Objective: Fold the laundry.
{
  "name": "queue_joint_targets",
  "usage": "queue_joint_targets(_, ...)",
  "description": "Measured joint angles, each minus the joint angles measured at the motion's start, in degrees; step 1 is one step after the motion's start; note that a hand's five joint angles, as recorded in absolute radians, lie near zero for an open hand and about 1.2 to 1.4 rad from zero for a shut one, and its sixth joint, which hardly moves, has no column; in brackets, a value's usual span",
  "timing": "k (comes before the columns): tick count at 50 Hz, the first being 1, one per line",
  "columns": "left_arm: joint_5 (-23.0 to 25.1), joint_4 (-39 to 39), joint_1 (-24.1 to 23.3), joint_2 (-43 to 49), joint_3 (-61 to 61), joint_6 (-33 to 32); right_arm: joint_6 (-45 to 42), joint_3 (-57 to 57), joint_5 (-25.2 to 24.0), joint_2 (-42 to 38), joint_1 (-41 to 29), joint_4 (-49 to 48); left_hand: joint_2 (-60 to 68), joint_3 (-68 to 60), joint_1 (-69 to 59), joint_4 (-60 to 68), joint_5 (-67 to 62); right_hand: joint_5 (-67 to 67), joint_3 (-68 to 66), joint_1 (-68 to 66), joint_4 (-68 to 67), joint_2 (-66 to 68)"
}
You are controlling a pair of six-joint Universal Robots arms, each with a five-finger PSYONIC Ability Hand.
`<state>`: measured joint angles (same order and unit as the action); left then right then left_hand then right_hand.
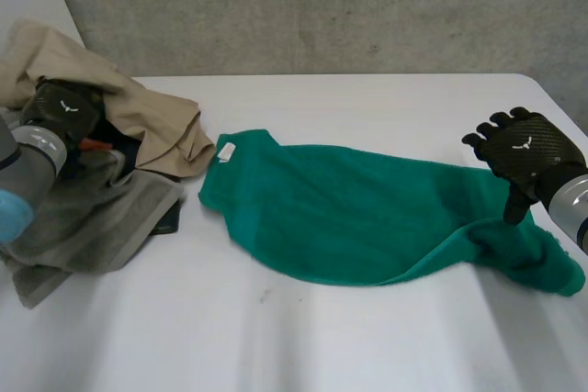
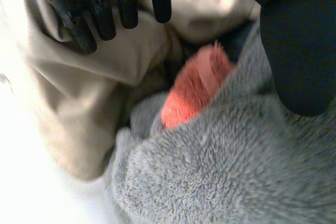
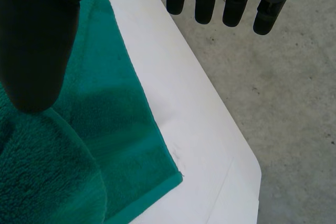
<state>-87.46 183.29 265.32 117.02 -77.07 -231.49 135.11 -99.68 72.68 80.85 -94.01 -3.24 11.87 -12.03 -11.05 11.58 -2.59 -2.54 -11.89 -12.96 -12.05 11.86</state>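
Right hand (image 1: 524,149): opened wide, fingers straight; nothing is held.
Green towel (image 1: 367,218): spread out on the white worktop (image 1: 367,98); one bunched end is found just under the right hand's thumb, and the rest is stretched away toward the left hand (image 1: 62,107).
Left hand: fingers are stretched out loosely; nothing is gripped.
Beige cloth (image 1: 138,107): seen at the left hand's fingertips.
Grey towel (image 1: 92,218): seen under the left hand's thumb.
Orange piece (image 2: 194,87): tucked between those two.
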Motion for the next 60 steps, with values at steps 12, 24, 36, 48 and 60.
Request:
queue_joint_targets(12, 12.78, -12.51, -7.86, -16.99, -16.6, 12.91, -0.22, 2.42, -1.49, 1.22, 2.4, 6.5, 5.14, -4.83, -6.54, 5.42, -4.63, -0.01, 0.0, 0.0, 0.0, 0.0)
queue_joint_targets(24, 14.55, -10.38, -18.53, -9.95, -20.21, 16.85, -1.66, 1.94, -4.56, 1.02, 2.95, 10.13, 21.0, -20.91, -22.17, 21.46, -20.36, -0.01, 0.0, 0.0, 0.0, 0.0)
queue_joint_targets(36, 5.7, -5.36, -20.58, 9.38, -2.73, 12.76, -1.72, -1.1, -4.61, 0.49, 1.97, 5.74, 19.82, -20.03, -20.97, 19.71, -18.38, -0.01, 0.0, 0.0, 0.0, 0.0)
queue_joint_targets(48, 4.89, -6.97, -23.45, 17.34, 11.09, 12.84, -1.22, -2.3, -5.26, -0.6, 1.52, 3.49, 19.11, -19.22, -20.57, 19.08, -17.73, -0.01, 0.0, 0.0, 0.0, 0.0)
queue_joint_targets(60, 5.21, -7.39, -26.2, 22.14, 17.32, 14.3, -2.2, -2.07, -5.37, -2.9, 2.44, 3.54, 13.47, -13.48, -15.14, 13.06, -11.86, -0.01, 0.0, 0.0, 0.0, 0.0)
